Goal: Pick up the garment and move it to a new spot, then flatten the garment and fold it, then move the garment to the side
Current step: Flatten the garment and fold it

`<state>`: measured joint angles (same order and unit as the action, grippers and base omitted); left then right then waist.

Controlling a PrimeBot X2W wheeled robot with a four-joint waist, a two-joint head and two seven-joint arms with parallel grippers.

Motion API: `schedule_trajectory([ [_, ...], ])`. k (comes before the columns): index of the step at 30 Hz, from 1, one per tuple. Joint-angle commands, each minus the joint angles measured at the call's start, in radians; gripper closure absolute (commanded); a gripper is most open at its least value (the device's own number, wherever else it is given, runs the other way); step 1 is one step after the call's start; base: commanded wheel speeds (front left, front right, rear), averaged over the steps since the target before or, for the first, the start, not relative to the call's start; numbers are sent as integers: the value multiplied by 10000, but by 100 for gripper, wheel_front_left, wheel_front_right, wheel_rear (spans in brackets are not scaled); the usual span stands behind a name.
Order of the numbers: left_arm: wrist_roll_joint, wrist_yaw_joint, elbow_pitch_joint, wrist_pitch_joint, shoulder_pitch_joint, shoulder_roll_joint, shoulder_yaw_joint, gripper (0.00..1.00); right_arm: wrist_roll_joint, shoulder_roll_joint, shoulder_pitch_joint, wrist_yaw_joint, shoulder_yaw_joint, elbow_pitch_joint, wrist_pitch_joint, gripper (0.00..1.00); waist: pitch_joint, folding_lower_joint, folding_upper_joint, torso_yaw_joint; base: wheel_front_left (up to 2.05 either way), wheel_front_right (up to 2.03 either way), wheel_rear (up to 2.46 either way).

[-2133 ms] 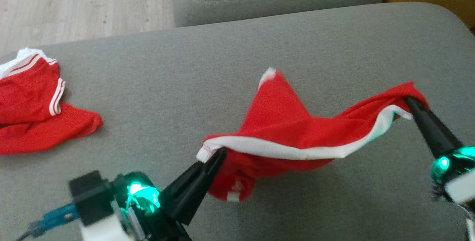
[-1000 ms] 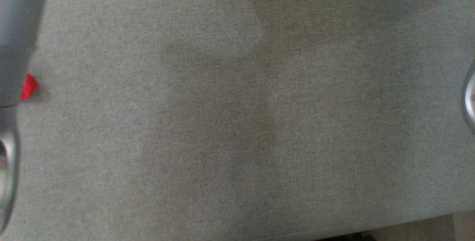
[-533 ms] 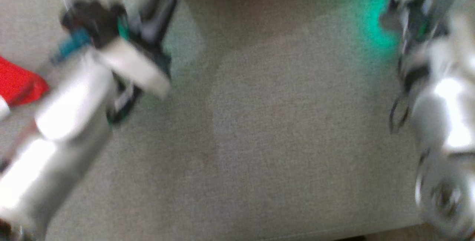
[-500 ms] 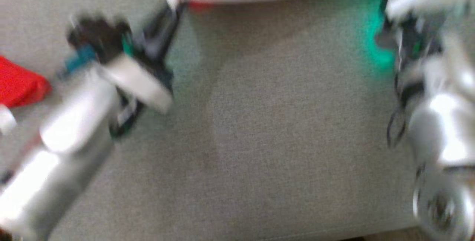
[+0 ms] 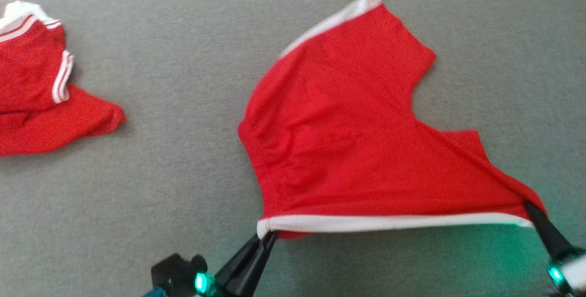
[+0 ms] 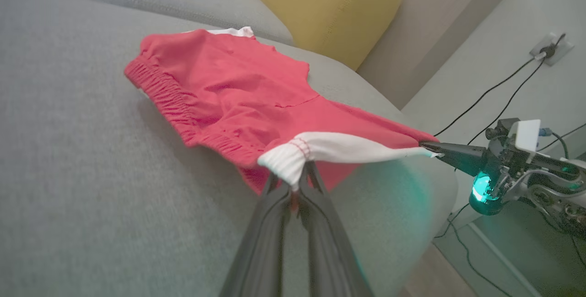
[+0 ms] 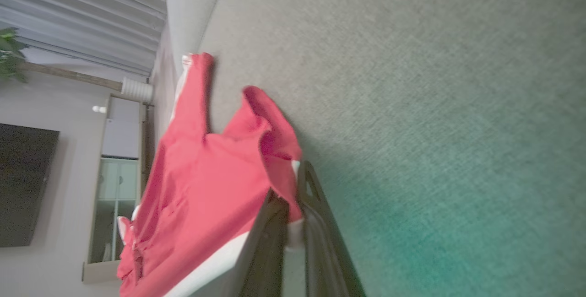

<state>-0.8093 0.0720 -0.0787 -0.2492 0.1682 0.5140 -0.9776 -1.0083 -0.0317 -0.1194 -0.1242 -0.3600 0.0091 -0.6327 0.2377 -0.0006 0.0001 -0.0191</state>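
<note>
On the grey couch (image 5: 183, 182), white-hemmed red garment (image 5: 348, 127), tight in left fingers (image 5: 252, 258), right fingers (image 5: 547, 230)

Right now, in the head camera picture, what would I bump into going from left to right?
A crumpled red garment with white stripes → left claw → red shorts stretched between both claws → right claw.

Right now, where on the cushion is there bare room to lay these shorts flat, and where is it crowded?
Bare: the grey cushion between the crumpled red garment and the held shorts; also right of the shorts, and the near strip under the white hem between left gripper and right gripper. Crowded: the far-left edge.
</note>
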Motion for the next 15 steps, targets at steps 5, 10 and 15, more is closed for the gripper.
schedule_trajectory([
  [5,-211,41,-1309,-104,-44,218,798,100,-754,-188,-586,-65,-96,-2506,-360,100,141,6,-1,446,0,0,0],
  [10,-676,-348,-1565,123,743,8,1154,100,-179,-187,796,-65,-122,-2424,-924,100,501,6,-1,781,0,0,0],
  [15,-1359,-731,-1223,680,2137,-608,1579,100,1256,-186,3761,-65,-352,-1397,-1835,100,1241,6,-1,1367,0,0,0],
])
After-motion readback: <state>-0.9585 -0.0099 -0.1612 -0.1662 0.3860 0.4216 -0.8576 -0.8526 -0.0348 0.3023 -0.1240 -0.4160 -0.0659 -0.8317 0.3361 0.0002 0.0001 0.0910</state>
